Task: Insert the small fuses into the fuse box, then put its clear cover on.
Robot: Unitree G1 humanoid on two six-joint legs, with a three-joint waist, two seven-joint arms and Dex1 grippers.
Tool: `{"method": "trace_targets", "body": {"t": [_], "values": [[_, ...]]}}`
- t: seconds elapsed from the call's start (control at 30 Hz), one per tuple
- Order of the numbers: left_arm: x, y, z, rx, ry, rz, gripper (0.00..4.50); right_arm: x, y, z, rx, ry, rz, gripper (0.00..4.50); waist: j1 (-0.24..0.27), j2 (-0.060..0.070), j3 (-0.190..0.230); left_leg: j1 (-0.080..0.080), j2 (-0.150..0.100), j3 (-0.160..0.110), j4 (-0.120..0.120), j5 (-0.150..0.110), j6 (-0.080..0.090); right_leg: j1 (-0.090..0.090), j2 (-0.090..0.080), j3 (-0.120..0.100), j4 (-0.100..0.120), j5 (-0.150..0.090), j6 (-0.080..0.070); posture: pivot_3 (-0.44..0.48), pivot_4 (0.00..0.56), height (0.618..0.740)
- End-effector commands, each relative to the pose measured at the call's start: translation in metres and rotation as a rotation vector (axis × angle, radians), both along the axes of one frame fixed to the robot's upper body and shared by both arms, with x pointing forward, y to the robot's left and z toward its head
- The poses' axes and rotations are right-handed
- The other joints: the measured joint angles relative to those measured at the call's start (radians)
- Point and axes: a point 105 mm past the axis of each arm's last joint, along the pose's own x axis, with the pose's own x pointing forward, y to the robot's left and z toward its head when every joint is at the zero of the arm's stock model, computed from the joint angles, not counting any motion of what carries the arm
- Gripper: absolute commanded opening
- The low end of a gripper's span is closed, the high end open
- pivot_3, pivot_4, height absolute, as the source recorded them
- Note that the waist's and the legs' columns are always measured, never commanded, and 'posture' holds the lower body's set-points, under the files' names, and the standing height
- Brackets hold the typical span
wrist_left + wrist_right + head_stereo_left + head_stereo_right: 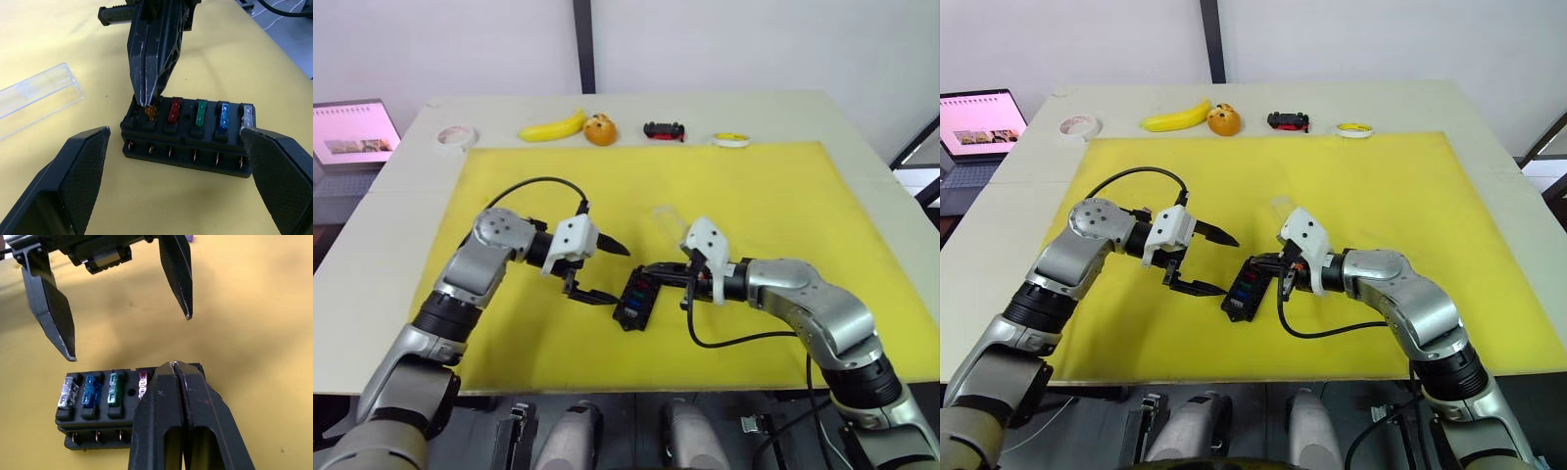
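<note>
From the head camera, the fuse box (635, 297) lies on the yellow mat (783, 196) set back from the front edge, its long axis slanting from front-left to back-right, and the clear cover (668, 226) lies just behind it, long axis running away from the robot. The left arm reaches in from the left, elbow bent, and the left gripper (604, 268) hangs just left of the box, fingers spread wide, touching nothing. The right arm comes in from the right, forearm low and level, and the right gripper (656, 273) has its tips down on the box's far end. On to the left wrist: the box's long axis runs across the picture, and along its top row sit an orange fuse (151, 112), then red (174, 110), green (200, 113), blue (224, 115) and grey (247, 115); the right gripper's fingers, pressed together, bear on the orange fuse at the second slot from the end, while the left fingers (73, 171) stand wide either side of the box. The cover lies apart from the box on the mat. Over to the right wrist: the closed fingers hide the end slot, four fuses show beside them, and the left gripper hovers open beyond the box.
</note>
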Motion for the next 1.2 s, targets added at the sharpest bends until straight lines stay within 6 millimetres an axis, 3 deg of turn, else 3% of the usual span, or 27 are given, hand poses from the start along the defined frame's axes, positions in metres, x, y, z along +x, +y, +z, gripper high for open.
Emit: {"method": "trace_targets", "body": {"t": [0.03,0.47,0.73,0.97,1.07,1.2], "values": [[0.002,0.0,0.012,-0.021,-0.048,-0.003,4.5,-0.003,-0.001,-0.014,-0.051,0.051,-0.007,0.03,0.0,0.0,0.0,0.0,0.0,0.0,0.0,0.0,0.0,0.0,0.0,0.0,0.0,0.0,0.0,0.0,0.15,0.74],[0.002,-0.002,0.012,-0.027,-0.05,-0.005,4.5,-0.007,0.002,-0.004,-0.034,0.026,0.004,0.03,0.0,0.0,0.0,0.001,0.0,0.0,0.0,0.0,0.0,0.001,0.0,0.0,0.0,0.0,0.0,0.0,0.15,0.74],[0.003,-0.004,0.012,-0.032,-0.051,-0.007,4.5,-0.003,0.004,0.019,-0.009,-0.044,0.005,0.03,0.002,0.0,0.0,0.0,0.0,0.0,0.0,0.0,0.001,0.001,0.0,0.0,0.0,0.0,0.0,0.0,0.15,0.74],[0.002,-0.004,0.011,-0.033,-0.052,-0.012,4.5,-0.018,0.007,0.046,0.05,-0.093,0.097,0.03,0.002,0.0,0.0,0.0,0.0,0.0,0.0,0.0,0.001,0.0,0.0,0.0,0.0,0.0,0.0,0.0,0.15,0.74],[0.001,-0.003,0.011,-0.032,-0.053,-0.014,4.5,-0.019,0.001,0.041,-0.008,-0.098,0.099,0.88,0.004,0.0,0.0,0.0,0.0,0.0,0.0,0.0,0.001,0.001,0.0,0.0,0.0,0.0,0.0,0.0,0.15,0.74],[0.001,-0.003,0.011,-0.029,-0.054,-0.017,4.5,-0.012,-0.004,0.03,-0.052,-0.095,0.063,2.79,0.002,0.0,0.0,0.0,0.0,0.0,0.0,-0.001,0.001,0.001,0.0,0.0,0.0,0.0,0.0,0.0,0.15,0.74]]}}
